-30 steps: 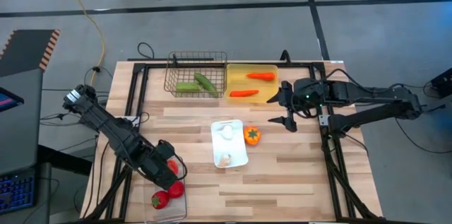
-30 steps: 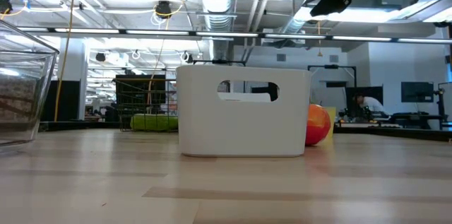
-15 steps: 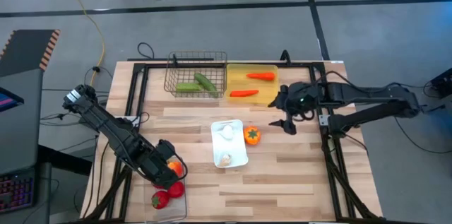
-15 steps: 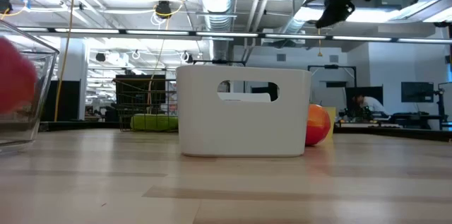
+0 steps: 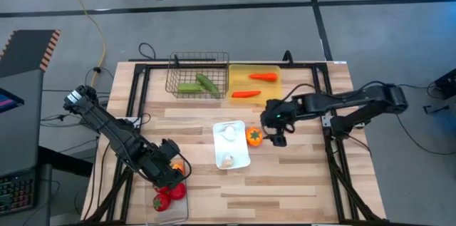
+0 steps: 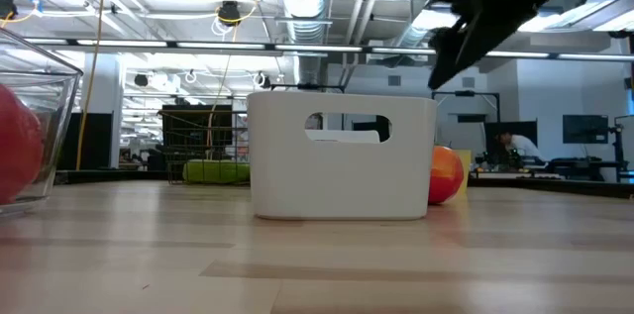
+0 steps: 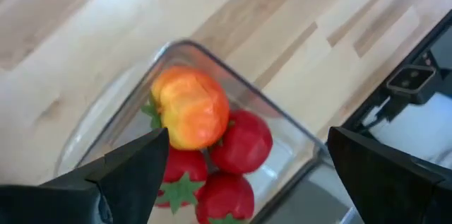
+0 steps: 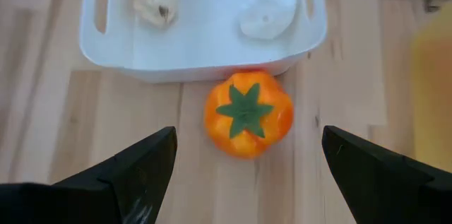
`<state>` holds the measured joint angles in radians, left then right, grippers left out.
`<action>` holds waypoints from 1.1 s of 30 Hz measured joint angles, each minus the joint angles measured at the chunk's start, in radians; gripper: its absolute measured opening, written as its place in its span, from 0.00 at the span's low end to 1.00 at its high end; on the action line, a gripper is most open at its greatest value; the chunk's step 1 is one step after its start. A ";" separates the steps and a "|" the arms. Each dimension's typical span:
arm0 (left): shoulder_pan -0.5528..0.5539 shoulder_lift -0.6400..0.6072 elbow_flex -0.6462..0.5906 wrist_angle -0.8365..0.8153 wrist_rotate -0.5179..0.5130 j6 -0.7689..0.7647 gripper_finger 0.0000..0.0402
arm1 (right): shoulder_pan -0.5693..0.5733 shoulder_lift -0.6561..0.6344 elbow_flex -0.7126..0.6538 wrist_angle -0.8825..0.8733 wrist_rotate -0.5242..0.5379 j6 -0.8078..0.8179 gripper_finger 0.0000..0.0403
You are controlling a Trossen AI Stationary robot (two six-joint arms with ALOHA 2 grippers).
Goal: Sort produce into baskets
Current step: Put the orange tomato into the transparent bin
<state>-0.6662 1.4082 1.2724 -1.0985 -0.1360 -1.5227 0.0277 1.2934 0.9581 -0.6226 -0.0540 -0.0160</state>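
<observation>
On the pale wooden tabletop (image 5: 285, 176), the right claw (image 8: 244, 174) hangs with its two dark fingers spread wide, empty, just above an orange-red toy pepper with a green star-shaped stem (image 8: 248, 113). That pepper sits on the bare wood, touching the right side of the white rounded rectangular tray (image 5: 231, 145) at the middle of the tabletop. Two white garlic bulbs (image 8: 268, 1) lie inside this tray, one toward its far end and one toward its near end.

The left claw (image 7: 244, 164) hovers at the near left corner, fingers wide apart and holding nothing, over the clear plastic rectangular tub (image 7: 282, 121). In the tub lie three red round fruits with green leaves (image 7: 241, 141), and a second orange-red pepper (image 7: 189, 107) rests on top of them.

At the far edge, the dark wire mesh basket (image 5: 197, 76) holds two green cucumbers (image 5: 198, 84). Just to its right, touching it, the flat yellow rectangular tray (image 5: 254, 83) holds two orange carrots (image 5: 263, 77), lying apart from each other.
</observation>
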 joint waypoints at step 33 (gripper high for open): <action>0.001 0.000 0.000 -0.001 -0.166 0.030 0.92 | 0.005 0.370 0.003 0.193 0.011 -0.089 0.84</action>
<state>-0.6651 1.4086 1.2724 -1.0996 -0.3023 -1.4923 0.0326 1.6638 0.9611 -0.4298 -0.0425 -0.1055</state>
